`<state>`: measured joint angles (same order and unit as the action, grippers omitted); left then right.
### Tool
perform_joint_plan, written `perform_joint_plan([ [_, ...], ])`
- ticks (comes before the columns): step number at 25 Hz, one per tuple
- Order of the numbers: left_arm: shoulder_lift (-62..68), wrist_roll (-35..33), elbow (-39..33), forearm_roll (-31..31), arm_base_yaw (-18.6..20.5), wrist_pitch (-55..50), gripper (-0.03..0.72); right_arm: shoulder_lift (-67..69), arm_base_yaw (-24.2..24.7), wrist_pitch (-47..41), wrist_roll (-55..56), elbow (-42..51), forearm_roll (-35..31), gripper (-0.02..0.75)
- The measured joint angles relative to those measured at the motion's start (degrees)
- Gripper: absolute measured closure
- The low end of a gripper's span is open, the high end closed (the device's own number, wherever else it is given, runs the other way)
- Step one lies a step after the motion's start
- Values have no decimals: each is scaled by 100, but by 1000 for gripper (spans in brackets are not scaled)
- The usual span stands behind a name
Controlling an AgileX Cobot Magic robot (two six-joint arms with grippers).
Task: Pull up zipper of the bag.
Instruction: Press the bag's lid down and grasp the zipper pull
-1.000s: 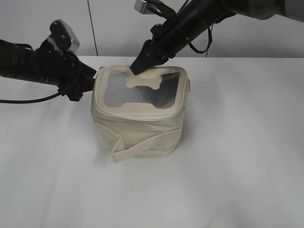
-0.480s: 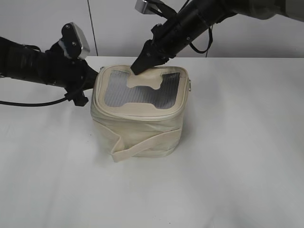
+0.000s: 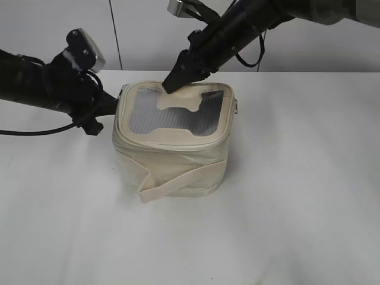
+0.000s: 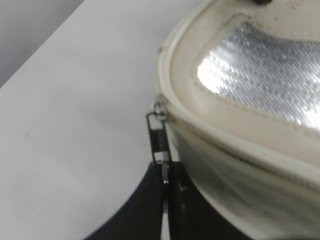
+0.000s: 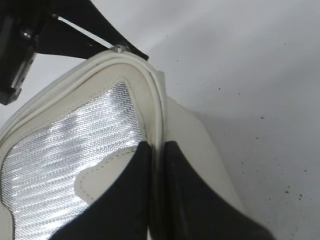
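The cream bag [image 3: 172, 157] stands mid-table, its grey mesh top with the H-shaped patch facing up and its strap [image 3: 178, 183] across the front. My left gripper [image 3: 105, 105] is at the bag's left top edge, shut on a silver zipper pull [image 4: 160, 137] that hangs from the zip line [image 4: 210, 127]. My right gripper [image 3: 172, 83] is at the bag's far top edge, shut on the raised rim of the bag [image 5: 156, 145]. The left gripper's tips [image 5: 117, 49] show at the bag's far corner in the right wrist view.
The white table [image 3: 297, 196] spreads around the bag, with a pale wall behind it. A black cable [image 3: 35, 127] trails from the left arm across the table's left side.
My left gripper closed at the bag's left edge. The bag's top edge shifted slightly left. The right arm held still.
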<state>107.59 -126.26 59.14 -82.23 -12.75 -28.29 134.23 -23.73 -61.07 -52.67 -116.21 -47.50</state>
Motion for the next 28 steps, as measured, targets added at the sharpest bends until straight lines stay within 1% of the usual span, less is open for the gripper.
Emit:
perform_joint_plan([
  [3, -334, 56, -352, 32, 0, 136, 692, 0, 0, 11, 5, 0, -10, 687],
  [6, -637, 77, -666, -106, 0, 198, 692, 0, 0, 11, 31, 0, -37, 687],
  [17, -1606, 302, -1567, -166, 0, 331, 692, 0, 0, 1, 283, 0, -73, 687],
  [24, -2325, 563, -2363, -181, -11, 280, 692, 5, -28, -21, 457, 0, -197, 689],
  [28, -2703, 827, -2663, -208, -79, 81, 692, 10, -72, -108, 463, 7, -306, 689],
])
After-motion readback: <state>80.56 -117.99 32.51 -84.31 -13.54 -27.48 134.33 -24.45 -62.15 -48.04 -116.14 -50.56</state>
